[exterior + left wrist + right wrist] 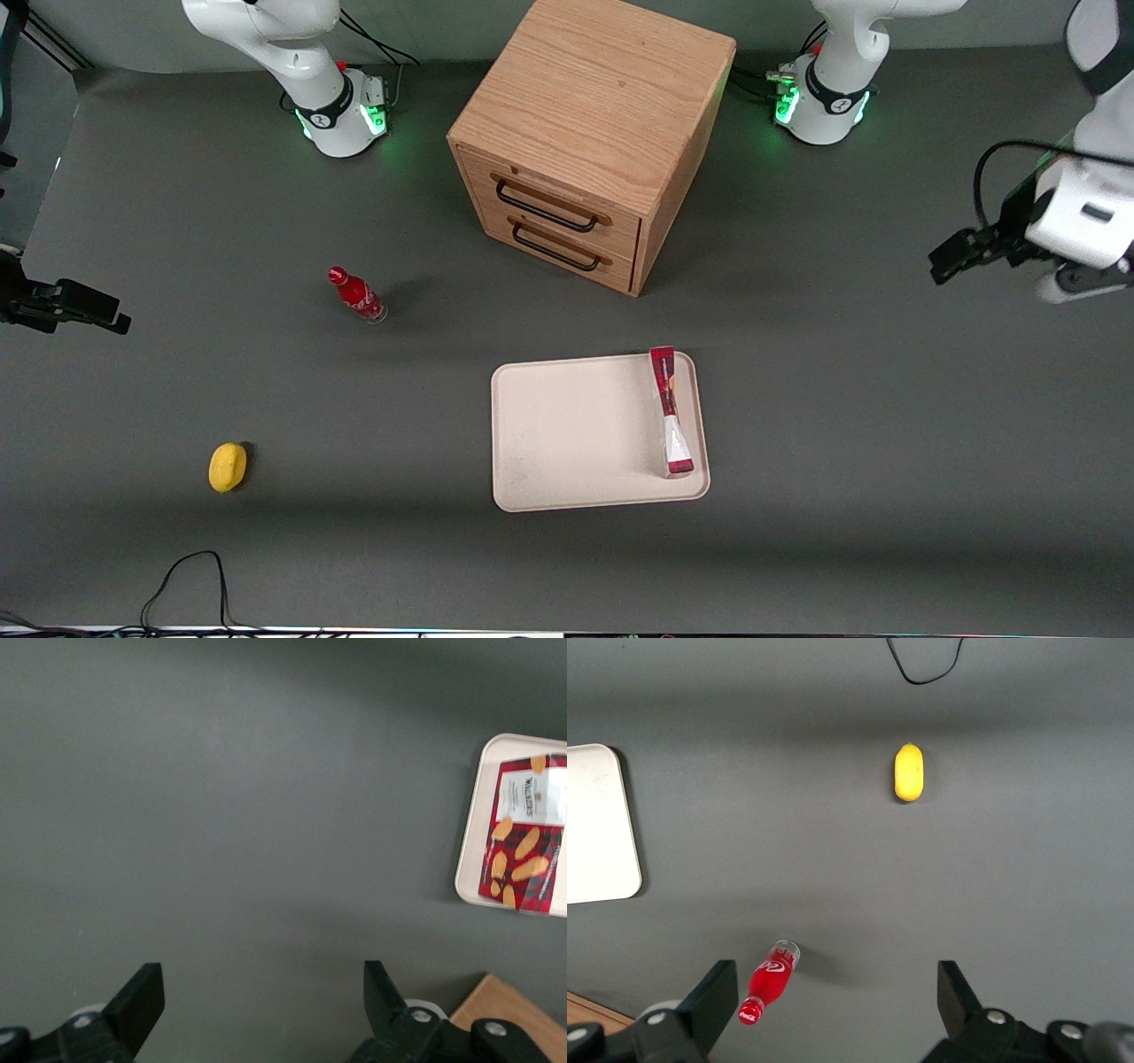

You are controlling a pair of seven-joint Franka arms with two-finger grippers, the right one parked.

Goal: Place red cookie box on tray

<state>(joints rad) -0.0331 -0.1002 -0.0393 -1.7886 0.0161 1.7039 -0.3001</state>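
1 tray [567, 425], 1 red cookie box [671, 416], 1 cabinet [594, 115], 1 bottle [357, 295], 1 lemon [228, 467].

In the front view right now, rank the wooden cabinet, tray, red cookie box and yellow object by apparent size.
1. Wooden cabinet
2. Tray
3. Red cookie box, standing on edge on the tray
4. Yellow object

The gripper is open, away from the tray.

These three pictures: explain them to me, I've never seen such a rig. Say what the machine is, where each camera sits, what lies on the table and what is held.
Two white robot arms stand at a grey table. One picture looks down from the front; the others come from cameras on the arms' wrists. The working arm's black two-finger gripper hovers open and empty toward its end of the table. The thin red cardboard cookie box stands on its long edge on the cream-white rectangular tray. Also there: a wooden two-drawer cabinet, a small red soda bottle, a yellow lemon-like object.
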